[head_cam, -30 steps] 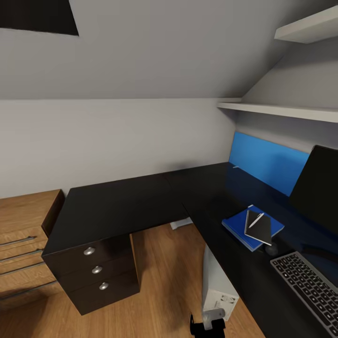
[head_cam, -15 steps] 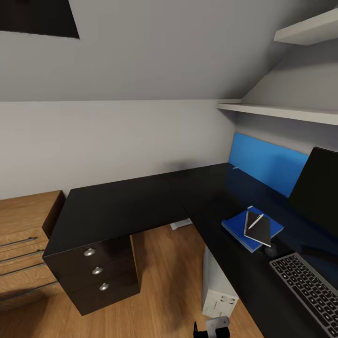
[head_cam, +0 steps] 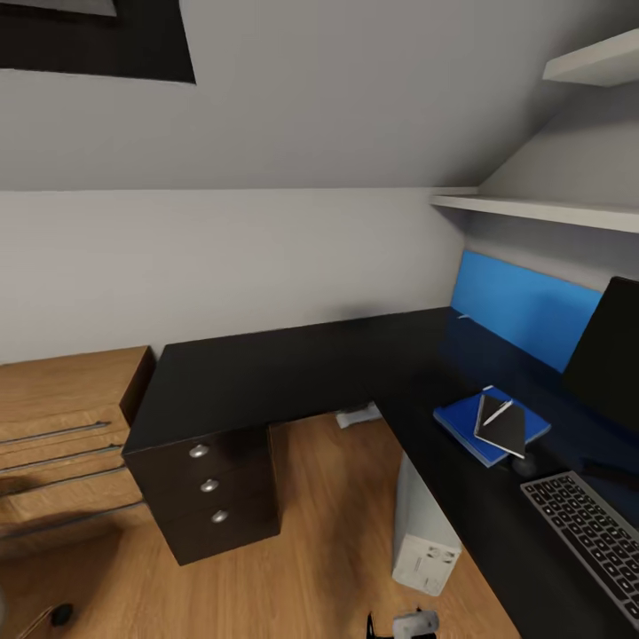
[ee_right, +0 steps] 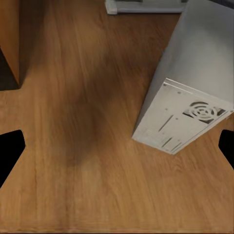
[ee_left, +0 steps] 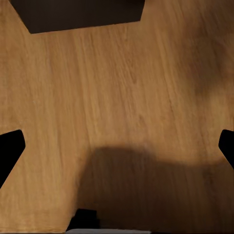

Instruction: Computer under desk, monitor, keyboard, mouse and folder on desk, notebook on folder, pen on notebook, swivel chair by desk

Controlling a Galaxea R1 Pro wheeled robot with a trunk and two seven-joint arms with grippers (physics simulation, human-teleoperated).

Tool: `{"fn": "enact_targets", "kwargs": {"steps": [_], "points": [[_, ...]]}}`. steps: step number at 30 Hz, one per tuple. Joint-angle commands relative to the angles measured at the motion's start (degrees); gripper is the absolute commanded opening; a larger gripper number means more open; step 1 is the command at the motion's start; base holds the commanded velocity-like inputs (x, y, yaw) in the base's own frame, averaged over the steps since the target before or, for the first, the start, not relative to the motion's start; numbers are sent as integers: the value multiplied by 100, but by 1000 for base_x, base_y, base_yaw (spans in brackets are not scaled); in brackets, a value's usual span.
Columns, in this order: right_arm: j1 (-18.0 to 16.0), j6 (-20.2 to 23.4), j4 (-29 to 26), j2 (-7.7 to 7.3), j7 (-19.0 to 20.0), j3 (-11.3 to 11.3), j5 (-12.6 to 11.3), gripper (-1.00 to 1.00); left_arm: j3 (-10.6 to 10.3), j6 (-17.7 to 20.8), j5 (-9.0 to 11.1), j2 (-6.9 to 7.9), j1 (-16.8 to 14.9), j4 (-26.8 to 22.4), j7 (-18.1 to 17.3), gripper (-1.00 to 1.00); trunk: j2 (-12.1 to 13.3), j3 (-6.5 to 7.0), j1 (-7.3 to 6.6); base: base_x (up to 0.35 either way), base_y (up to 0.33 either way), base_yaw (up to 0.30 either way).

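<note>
Pen (head_cam: 497, 414) diagonal atop notebook (head_cam: 501, 427), notebook on folder (head_cam: 469, 423).

Soft, even light (slightly blurry), broad shadows on floor (ee_left: 122, 87).

The top of the desk (head_cam: 266, 373) is seen as black and glossy, with faint reflections near the monitor (head_cam: 612, 355), whose screen looks dark and smooth. The drawer unit (head_cam: 213, 497) is finished in dark matt fronts, and its round knobs (head_cam: 200, 451) look like brushed silver metal. The back panel (head_cam: 524, 306) is shown in a plain blue, matt surface. The floor (ee_left: 117, 97) is made of wood planks with a visible grain and a soft sheen. The computer (ee_right: 187, 97) is cased in light grey, smooth material, like painted metal. The dresser (head_cam: 62, 426) is of light wood with thin metal handles. The folder (head_cam: 466, 422) looks smooth and bright blue.
</note>
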Motion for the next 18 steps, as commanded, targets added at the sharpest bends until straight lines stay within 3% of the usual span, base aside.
{"fn": "enact_targets", "kwargs": {"steps": [1,7,10,11,13,16,18], "points": [[22,-53,20,2,-21,52,-42,100,-36,-12,60,11,-2,-6,48,100,-3,-4,-3,-333,0,278],[219,-290,145,-57,-31,40,-40,100,-36,12,60,8,-2,85,39,100,-3,-4,-3,-334,0,281],[444,-586,173,-290,-32,45,-48,100,-36,4,60,-2,-2,365,31,100,-3,-4,-3,-310,0,283],[911,-1390,184,-529,-33,45,-40,100,-34,-32,57,-9,-2,1031,36,100,-3,-4,-3,-225,0,284],[1019,-1557,188,-573,-35,46,-39,100,-31,-126,58,-10,-2,1315,38,100,-3,-4,-3,-189,0,284],[1090,-1670,191,-606,-38,45,-39,100,-30,-694,59,-14,-2,1873,37,100,-3,-4,-3,-91,0,284],[1117,-1719,192,-617,-40,46,-39,100,-30,-1493,66,-12,-2,2460,22,100,-3,-4,-3,-41,0,284]]}}
